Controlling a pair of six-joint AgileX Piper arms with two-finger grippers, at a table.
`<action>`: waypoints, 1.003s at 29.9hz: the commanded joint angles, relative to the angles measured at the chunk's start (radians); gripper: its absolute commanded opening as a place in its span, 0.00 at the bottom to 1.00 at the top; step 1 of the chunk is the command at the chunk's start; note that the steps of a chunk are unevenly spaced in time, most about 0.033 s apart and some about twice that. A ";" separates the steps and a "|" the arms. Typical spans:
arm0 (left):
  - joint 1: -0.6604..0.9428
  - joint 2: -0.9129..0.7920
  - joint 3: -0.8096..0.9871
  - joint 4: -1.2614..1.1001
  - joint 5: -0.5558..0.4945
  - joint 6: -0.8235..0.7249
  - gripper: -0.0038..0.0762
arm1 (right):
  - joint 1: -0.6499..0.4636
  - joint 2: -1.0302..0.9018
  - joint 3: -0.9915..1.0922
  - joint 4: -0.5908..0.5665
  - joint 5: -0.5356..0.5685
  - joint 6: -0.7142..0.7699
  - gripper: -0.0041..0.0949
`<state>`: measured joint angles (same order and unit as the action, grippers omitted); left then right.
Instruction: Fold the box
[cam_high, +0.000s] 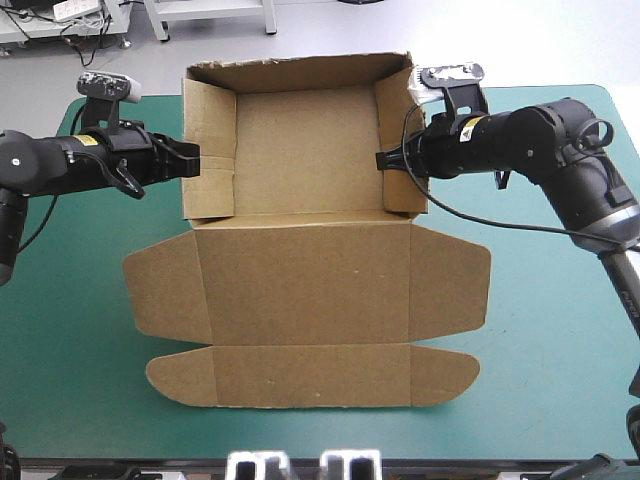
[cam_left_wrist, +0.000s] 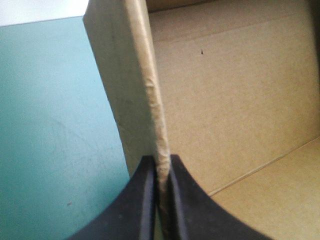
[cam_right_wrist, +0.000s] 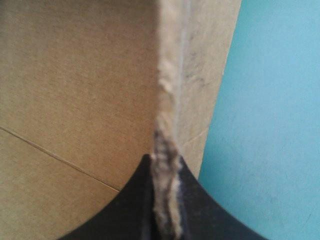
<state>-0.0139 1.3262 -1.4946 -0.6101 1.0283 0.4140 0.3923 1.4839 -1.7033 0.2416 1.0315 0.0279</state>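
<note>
My left gripper (cam_left_wrist: 161, 161) is pinched almost closed on the top edge of the box (cam_high: 305, 150), the thin board of its left wall (cam_left_wrist: 120, 90) sandwiched between my two black fingers. My right gripper (cam_right_wrist: 164, 159) clamps the opposite right wall (cam_right_wrist: 200, 75) the same way, its frayed edge squeezed between the fingers. Both walls stand upright. The brown box sits mid-table, toward the far edge, as an open tray with its walls raised. Its lid (cam_high: 305, 285) lies flat toward the near edge, side flaps spread out, with a round-ended front flap nearest me. The teal-green cover (cam_high: 70, 340) shows at its left, right and near sides.
</note>
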 joint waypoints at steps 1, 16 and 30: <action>-0.008 -0.032 -0.092 0.031 0.017 -0.079 0.03 | 0.009 -0.041 -0.030 -0.042 0.105 0.024 0.04; -0.254 0.151 -0.104 0.423 0.131 -0.326 0.03 | 0.009 0.162 -0.030 -0.029 0.151 0.060 0.04; -0.335 0.425 -0.106 0.492 0.048 -0.542 0.03 | 0.009 0.349 -0.030 -0.021 0.048 0.084 0.04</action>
<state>-0.3365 1.7523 -1.5637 -0.0677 1.1314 -0.1012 0.4006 1.8634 -1.7054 0.1592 1.1484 0.1255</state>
